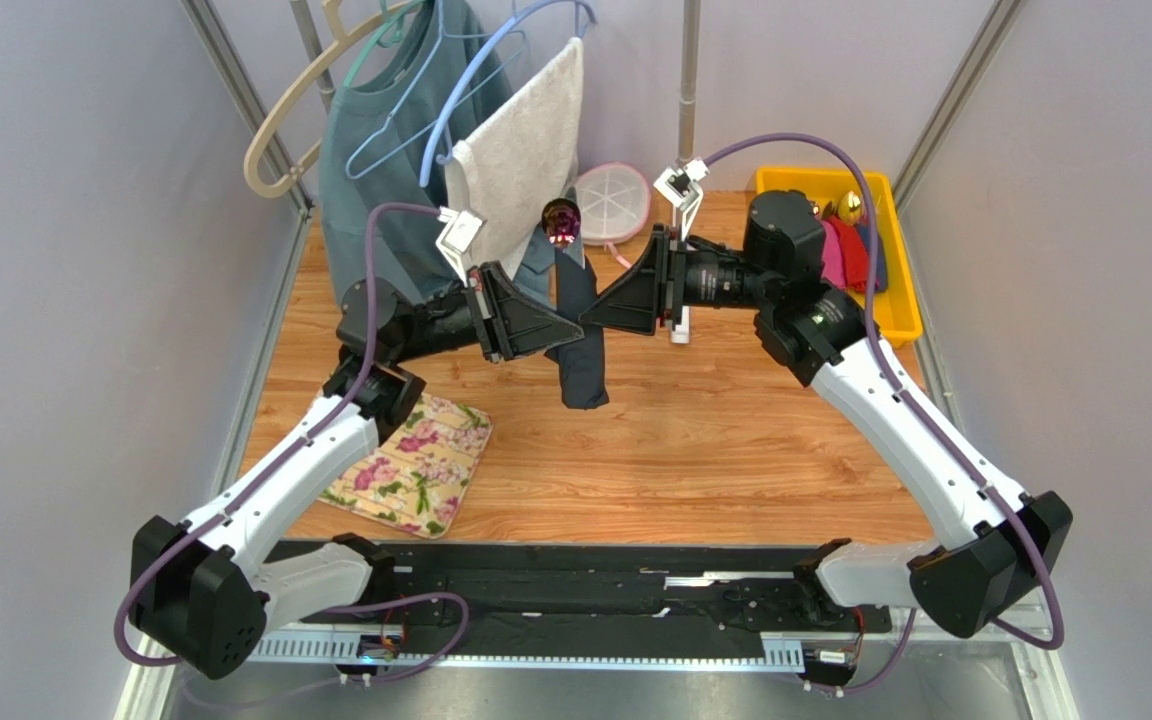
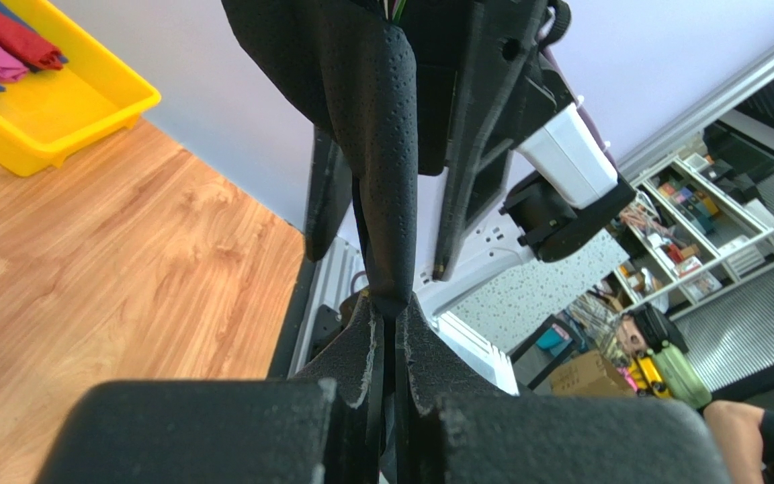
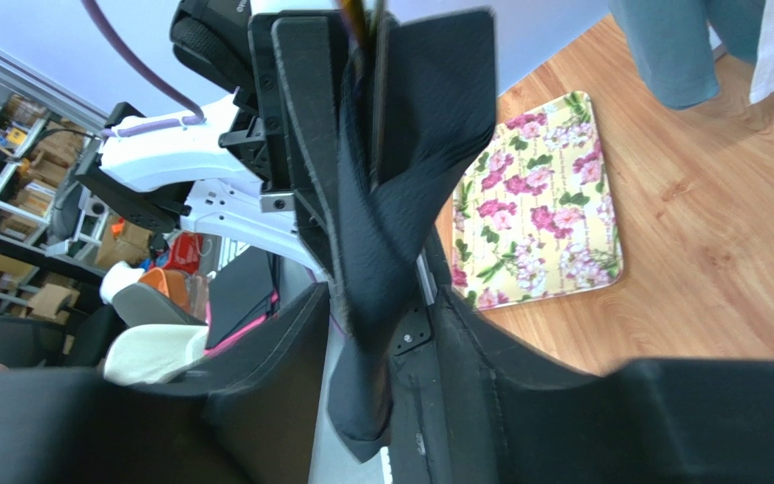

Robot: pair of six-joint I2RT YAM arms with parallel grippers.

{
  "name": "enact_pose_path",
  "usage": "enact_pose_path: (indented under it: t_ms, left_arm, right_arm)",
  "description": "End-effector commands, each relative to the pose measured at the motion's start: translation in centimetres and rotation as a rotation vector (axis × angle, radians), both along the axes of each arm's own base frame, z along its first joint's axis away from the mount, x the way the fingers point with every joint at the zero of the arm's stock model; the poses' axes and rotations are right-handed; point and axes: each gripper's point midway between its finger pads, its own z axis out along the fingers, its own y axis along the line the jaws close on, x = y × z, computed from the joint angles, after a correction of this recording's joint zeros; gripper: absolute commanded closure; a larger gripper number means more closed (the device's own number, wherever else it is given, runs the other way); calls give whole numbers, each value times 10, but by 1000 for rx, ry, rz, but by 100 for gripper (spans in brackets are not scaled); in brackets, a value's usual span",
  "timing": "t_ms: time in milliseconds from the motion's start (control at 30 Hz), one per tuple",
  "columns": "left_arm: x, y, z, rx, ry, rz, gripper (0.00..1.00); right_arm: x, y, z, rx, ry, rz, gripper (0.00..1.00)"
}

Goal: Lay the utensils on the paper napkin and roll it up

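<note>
The black paper napkin (image 1: 584, 365) is held up above the table, wrapped round the utensils. The spoon's shiny purple-pink bowl (image 1: 561, 224) sticks out of its top. My left gripper (image 1: 564, 330) comes in from the left and is shut on the napkin roll (image 2: 382, 151), which runs up from its pinched fingertips (image 2: 389, 309). From the right my right gripper (image 1: 603, 305) faces it, open, its fingers astride the roll. In the right wrist view the napkin (image 3: 391, 202) hangs loose between those spread fingers (image 3: 383, 294), and thin utensil handles (image 3: 362, 14) show at the top.
A floral mat (image 1: 411, 464) lies at the front left of the wooden table. At the back right, a yellow bin (image 1: 899, 305) holds rolled coloured napkins. Clothes and a white towel (image 1: 524, 146) hang on hangers behind, and a pink-rimmed racket is nearby.
</note>
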Motion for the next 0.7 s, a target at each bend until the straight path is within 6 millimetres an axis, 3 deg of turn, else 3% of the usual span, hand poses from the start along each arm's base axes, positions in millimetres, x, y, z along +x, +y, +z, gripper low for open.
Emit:
enact_pose_path:
  t_ms: [0, 133, 167, 233, 333, 400, 467, 567, 633, 667]
  left_arm:
    - [-17, 2, 21, -51, -125, -30, 100]
    - [-17, 2, 15, -43, -114, -26, 100]
    - [-16, 2, 11, -39, -104, -25, 100]
    - [-15, 2, 9, -36, -100, -23, 100]
    - [-15, 2, 9, -36, -99, -18, 100]
    - [-15, 2, 8, -33, -99, -22, 100]
    - [-16, 2, 9, -33, -104, -24, 100]
    - [-16, 1, 7, -30, -98, -26, 100]
    - [-15, 1, 6, -28, -96, -26, 100]
    - [-15, 1, 6, -29, -96, -26, 100]
  right_arm:
    - [3, 2, 25, 42, -42, -6, 66]
    - [8, 0, 32, 52, -38, -22, 72]
    - [8, -1, 33, 53, -40, -22, 86]
    - [8, -2, 38, 60, -52, -22, 100]
    - [8, -2, 39, 63, -58, -22, 100]
    - [10, -1, 38, 56, -44, -22, 87]
    - [12, -1, 38, 53, -41, -31, 68]
    - [16, -2, 39, 49, -39, -49, 60]
    - [18, -1, 40, 46, -41, -49, 61]
    - [19, -1, 40, 45, -43, -51, 67]
